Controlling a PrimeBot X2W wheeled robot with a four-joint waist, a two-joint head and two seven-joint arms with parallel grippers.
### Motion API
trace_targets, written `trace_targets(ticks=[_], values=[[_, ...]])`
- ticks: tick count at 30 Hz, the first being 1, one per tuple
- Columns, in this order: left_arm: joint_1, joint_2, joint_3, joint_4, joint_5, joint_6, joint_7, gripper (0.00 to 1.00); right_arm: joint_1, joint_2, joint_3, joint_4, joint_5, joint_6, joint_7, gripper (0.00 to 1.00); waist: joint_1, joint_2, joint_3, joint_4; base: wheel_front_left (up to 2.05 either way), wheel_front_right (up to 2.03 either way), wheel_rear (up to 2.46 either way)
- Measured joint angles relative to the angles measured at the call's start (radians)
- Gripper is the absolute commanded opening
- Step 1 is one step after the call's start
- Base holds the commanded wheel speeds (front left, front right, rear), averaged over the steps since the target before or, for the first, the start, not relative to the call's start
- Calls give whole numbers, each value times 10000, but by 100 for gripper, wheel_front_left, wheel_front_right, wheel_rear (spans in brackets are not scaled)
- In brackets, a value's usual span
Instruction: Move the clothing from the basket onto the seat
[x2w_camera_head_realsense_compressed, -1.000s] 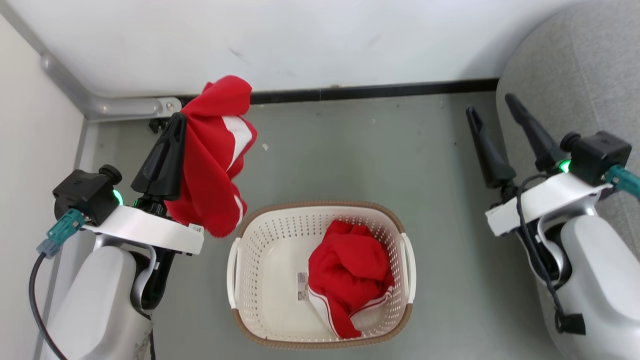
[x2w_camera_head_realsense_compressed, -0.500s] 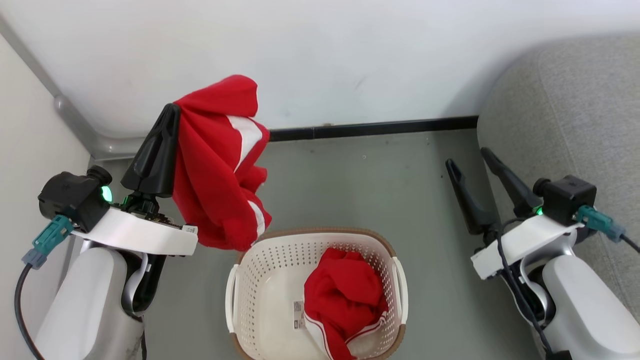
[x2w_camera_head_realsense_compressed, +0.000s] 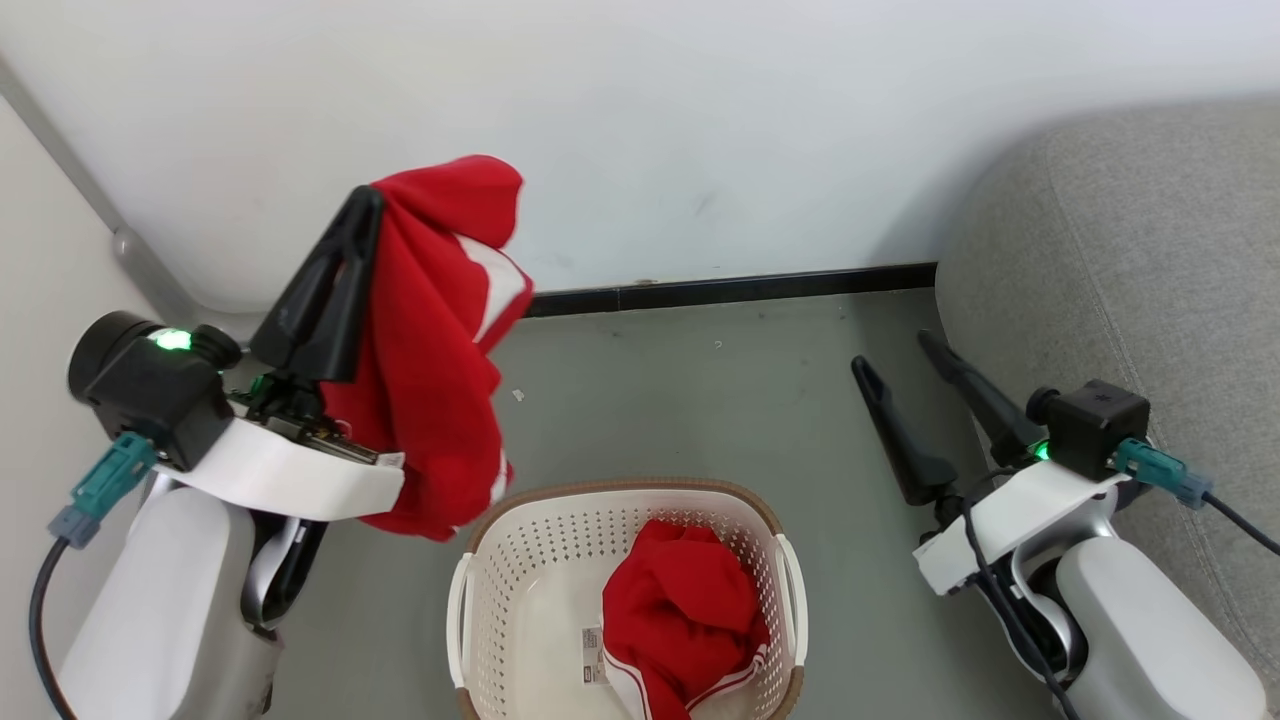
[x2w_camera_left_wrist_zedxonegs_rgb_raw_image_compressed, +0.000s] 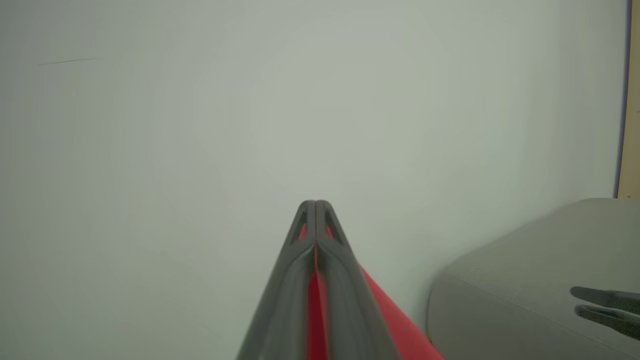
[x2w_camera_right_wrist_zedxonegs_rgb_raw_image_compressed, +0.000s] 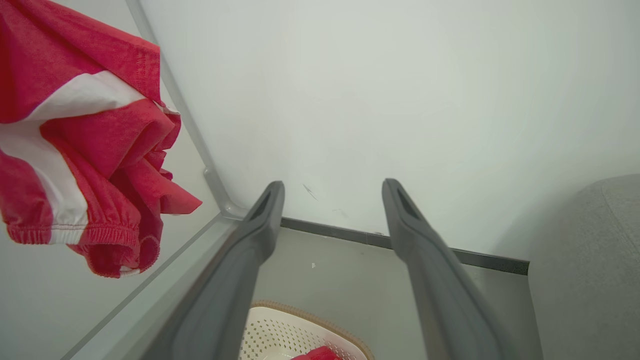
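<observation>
One red garment (x2w_camera_head_realsense_compressed: 430, 350) hangs clear of the basket (x2w_camera_head_realsense_compressed: 620, 490) at ten o'clock in my head view, clamped in my left end effector (x2w_camera_head_realsense_compressed: 366, 200), fingers pressed together on the fabric. The second garment (x2w_camera_head_realsense_compressed: 680, 620) lies bunched in the basket at six o'clock. My right end effector (x2w_camera_head_realsense_compressed: 892, 350) stands wide and empty at four o'clock, beside the grey seat (x2w_camera_head_realsense_compressed: 1130, 250) at three. I judge this the carry step: next, swing the load toward the centre of my head view, then release.
</observation>
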Motion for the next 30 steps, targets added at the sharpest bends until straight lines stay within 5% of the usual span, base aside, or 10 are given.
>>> trace_targets(ticks=[12, 30], values=[[-193, 77, -867, -654, 115, -4, 280, 0, -35, -196, 1530, -884, 888, 0, 2, 100, 0, 0, 22, -88, 0, 0, 0], [-1033, 196, -2708, -1641, 337, -15, 698, 0, -696, -775, 2474, -1912, 1181, 0, 0, 100, 0, 0, 188, -277, 0, 0, 0]])
